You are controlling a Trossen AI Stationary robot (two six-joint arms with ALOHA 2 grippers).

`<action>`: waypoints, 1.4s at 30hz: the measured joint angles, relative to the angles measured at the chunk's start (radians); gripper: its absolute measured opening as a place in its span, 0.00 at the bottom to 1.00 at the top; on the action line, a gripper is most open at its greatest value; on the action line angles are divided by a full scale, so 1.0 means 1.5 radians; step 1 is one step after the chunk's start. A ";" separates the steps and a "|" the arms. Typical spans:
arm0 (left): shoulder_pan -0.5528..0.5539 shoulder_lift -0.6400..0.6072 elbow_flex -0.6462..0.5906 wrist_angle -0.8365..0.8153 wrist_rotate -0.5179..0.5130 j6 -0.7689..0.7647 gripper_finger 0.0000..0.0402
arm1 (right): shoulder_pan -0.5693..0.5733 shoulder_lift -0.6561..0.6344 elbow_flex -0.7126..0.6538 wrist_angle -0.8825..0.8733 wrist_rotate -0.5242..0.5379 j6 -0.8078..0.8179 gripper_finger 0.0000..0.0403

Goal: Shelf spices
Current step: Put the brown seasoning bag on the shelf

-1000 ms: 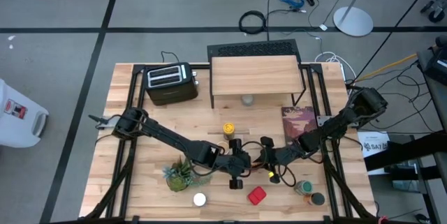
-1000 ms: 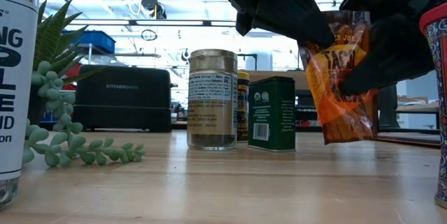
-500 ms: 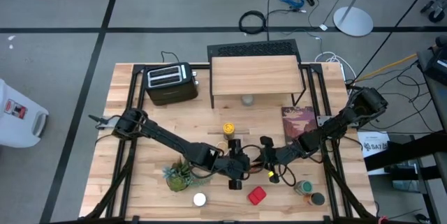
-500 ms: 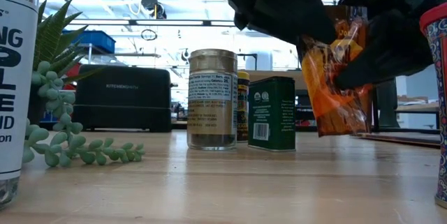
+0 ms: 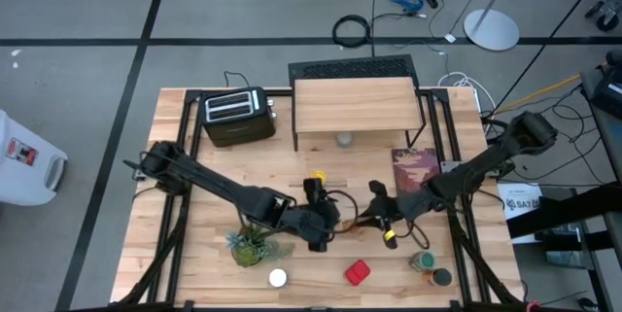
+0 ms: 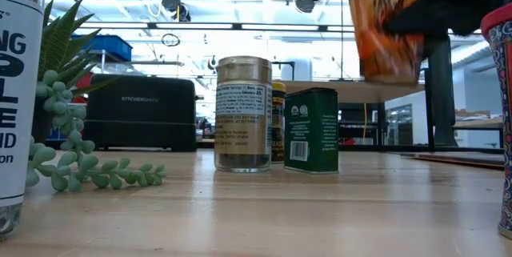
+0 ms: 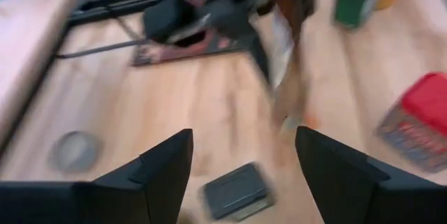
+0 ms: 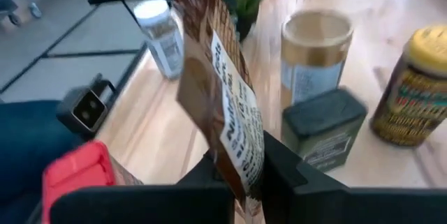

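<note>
My right gripper [image 5: 377, 217] is shut on an orange and brown spice packet [image 8: 216, 98], held high above the table's middle [image 6: 388, 17]. My left gripper [image 7: 244, 175] is open just left of it, above the dark square tin [image 7: 237, 192], touching nothing. A tan-lidded jar [image 6: 243, 113], the green-sided tin [image 6: 310, 129] and a yellow-lidded jar [image 5: 317, 177] stand on the table. The red tin [image 5: 358, 272], the white-capped shaker [image 5: 278, 278] and the green-capped bottle [image 5: 423, 261] stand near the front edge. The shelf [image 5: 355, 106] stands at the far edge with a jar [image 5: 344, 139] beneath it. My right gripper pinches one end of the packet [image 8: 241, 172] between its two fingers. The flat packet juts out forward from the fingertips, edge-on. It is lifted clear of the table and stands roughly upright in the low view.
A black toaster [image 5: 238, 116] sits left of the shelf. A potted plant [image 5: 255, 246] stands near my left arm. A dark printed mat [image 5: 416, 168] lies right of centre. A dark-lidded jar [image 5: 441, 277] stands by the green-capped bottle.
My left gripper has opened, let go of the packet and risen. My right gripper has gone up with the packet, which now hangs well above the jars instead of level with them.
</note>
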 joint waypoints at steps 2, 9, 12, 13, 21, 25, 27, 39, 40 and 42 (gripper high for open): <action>0.002 -0.018 -0.007 -0.013 -0.021 0.003 0.65 | -0.004 -0.032 0.000 -0.019 0.000 -0.002 0.05; 0.016 -0.078 -0.029 -0.044 -0.062 0.032 0.65 | -0.037 -0.127 0.022 -0.110 0.000 -0.040 0.04; 0.034 -0.094 -0.029 -0.077 -0.079 0.036 0.65 | -0.057 -0.151 0.055 -0.153 -0.002 -0.071 0.04; 0.041 -0.097 -0.029 -0.090 -0.081 0.036 0.65 | -0.065 -0.156 0.070 -0.174 -0.003 -0.084 0.04; 0.101 -0.107 -0.035 -0.131 -0.083 0.050 0.65 | -0.133 -0.164 0.214 -0.334 -0.004 -0.184 0.04; 0.132 -0.132 -0.093 -0.084 -0.082 0.065 0.65 | -0.180 -0.163 0.287 -0.414 -0.004 -0.214 0.04; 0.148 -0.165 -0.143 -0.026 -0.082 0.066 0.65 | -0.206 -0.163 0.321 -0.445 -0.004 -0.227 0.04; 0.204 -0.389 -0.413 0.285 -0.012 0.128 0.65 | -0.388 -0.149 0.457 -0.531 -0.087 -0.331 0.04; 0.207 -0.397 -0.423 0.296 -0.010 0.140 0.65 | -0.406 -0.142 0.467 -0.531 -0.099 -0.340 0.04; 0.216 -0.406 -0.436 0.311 -0.004 0.160 0.65 | -0.445 -0.122 0.493 -0.531 -0.130 -0.358 0.04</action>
